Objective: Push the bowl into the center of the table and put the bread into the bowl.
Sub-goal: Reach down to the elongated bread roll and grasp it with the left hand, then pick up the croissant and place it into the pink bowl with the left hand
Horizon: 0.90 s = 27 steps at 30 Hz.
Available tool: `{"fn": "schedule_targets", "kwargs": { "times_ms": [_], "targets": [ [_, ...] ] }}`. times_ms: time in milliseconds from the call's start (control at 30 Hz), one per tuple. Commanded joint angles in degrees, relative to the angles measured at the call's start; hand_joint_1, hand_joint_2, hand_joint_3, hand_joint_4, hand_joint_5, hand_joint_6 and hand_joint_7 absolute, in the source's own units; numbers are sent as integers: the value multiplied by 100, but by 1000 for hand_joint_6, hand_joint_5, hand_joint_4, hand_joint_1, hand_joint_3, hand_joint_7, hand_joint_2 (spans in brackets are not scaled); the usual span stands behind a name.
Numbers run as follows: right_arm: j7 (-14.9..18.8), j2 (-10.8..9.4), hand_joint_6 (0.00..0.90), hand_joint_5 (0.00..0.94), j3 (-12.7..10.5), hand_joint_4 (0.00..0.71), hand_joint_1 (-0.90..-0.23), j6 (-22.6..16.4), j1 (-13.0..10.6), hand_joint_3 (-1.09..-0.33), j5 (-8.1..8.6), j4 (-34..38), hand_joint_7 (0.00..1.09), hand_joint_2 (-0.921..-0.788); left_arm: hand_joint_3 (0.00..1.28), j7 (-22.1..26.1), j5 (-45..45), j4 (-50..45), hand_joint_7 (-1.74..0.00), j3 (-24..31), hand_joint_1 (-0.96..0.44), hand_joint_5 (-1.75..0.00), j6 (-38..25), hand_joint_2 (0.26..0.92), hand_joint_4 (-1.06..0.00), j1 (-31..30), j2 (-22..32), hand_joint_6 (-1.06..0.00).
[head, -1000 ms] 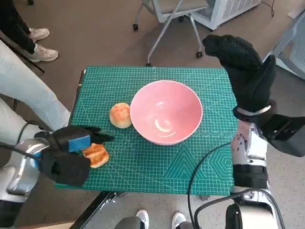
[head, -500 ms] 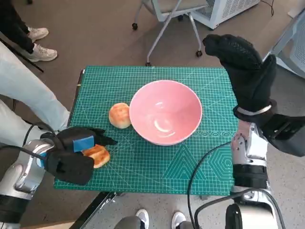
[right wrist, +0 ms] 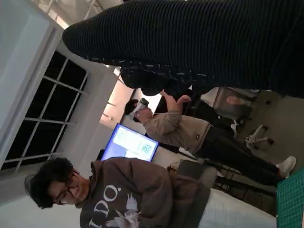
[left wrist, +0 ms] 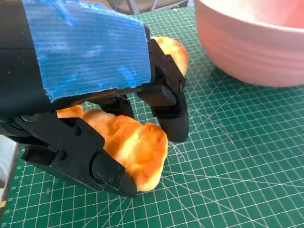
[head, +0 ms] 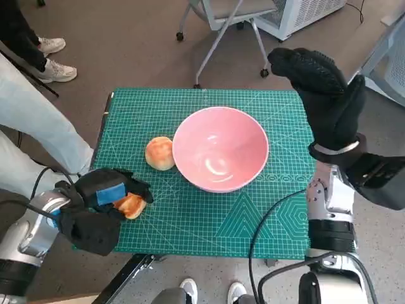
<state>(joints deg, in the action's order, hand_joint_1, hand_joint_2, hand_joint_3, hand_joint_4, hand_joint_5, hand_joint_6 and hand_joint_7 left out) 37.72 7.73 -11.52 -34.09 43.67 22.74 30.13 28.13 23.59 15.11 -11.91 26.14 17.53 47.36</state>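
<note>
A pink bowl [head: 219,156] stands near the middle of the green cutting mat [head: 266,215]; its wall shows in the left wrist view [left wrist: 251,52]. A round bun [head: 159,152] [left wrist: 173,47] lies against the bowl's left side. Near the mat's front left corner my left hand [head: 101,206] [left wrist: 80,61] grips a flatter golden bread [head: 131,205] [left wrist: 130,142], black fingers closed on both sides of it while it rests on the mat. My gloved right hand [head: 323,95] [right wrist: 199,42] is raised over the table's right edge, fingers extended, holding nothing.
A person's pale trouser leg [head: 38,120] and shoes [head: 54,57] are close to the table's left side. A wheeled chair [head: 221,19] and a white unit [head: 304,12] stand behind the table. A black cable [head: 266,221] crosses the mat's front right. Two people [right wrist: 118,194] show in the right wrist view.
My left hand has moved over the flat bread and its fingers have closed around it. The bowl, the bun and the right hand have stayed put.
</note>
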Motion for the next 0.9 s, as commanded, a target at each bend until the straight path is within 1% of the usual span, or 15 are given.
{"fn": "schedule_targets", "kwargs": {
  "times_ms": [33, 200, 367, 500, 700, 767, 900],
  "targets": [
    [-25, -18, -1, 0, 18, 157, -691, 89, -149, -649, 18, 9, 576, -921, 50, 256, -363, -369, -1039, 343, 3, -1217, -209, 918, -718, -84, 184, -667],
    [-9, -1, -1, 1, 10, 158, -687, 96, -149, -649, 28, 26, 572, -921, 53, 449, -627, -884, -988, 697, 3, -1262, -510, 917, -712, -159, 280, -678],
    [25, 25, -1, 1, -7, 159, -684, 106, -151, -646, 54, 33, 567, -921, 37, 548, -962, -1675, -935, 1228, 4, -1259, -849, 915, -728, -172, 373, -713],
    [28, 37, -1, 0, -19, 157, -675, 118, -145, -652, 65, 36, 557, -921, 25, 557, -1159, -2125, -970, 1532, 4, -1158, -1058, 903, -771, -43, 372, -734],
    [26, 53, -1, 0, -39, 156, -667, 122, -145, -655, 74, 41, 553, -921, 13, 469, -1274, -2496, -1014, 1760, 4, -1053, -1230, 893, -806, 415, 304, -756],
    [21, 53, -1, 0, -44, 157, -666, 113, -140, -656, 67, 54, 553, -921, 9, 443, -1266, -2556, -1024, 1742, 4, -1014, -1312, 888, -821, 647, 252, -767],
    [30, 54, -1, 1, -59, 158, -666, 116, -123, -657, 71, 91, 554, -921, 7, 408, -1147, -2671, -1028, 1555, 4, -994, -1616, 886, -824, 1186, 81, -779]
  ]
}}
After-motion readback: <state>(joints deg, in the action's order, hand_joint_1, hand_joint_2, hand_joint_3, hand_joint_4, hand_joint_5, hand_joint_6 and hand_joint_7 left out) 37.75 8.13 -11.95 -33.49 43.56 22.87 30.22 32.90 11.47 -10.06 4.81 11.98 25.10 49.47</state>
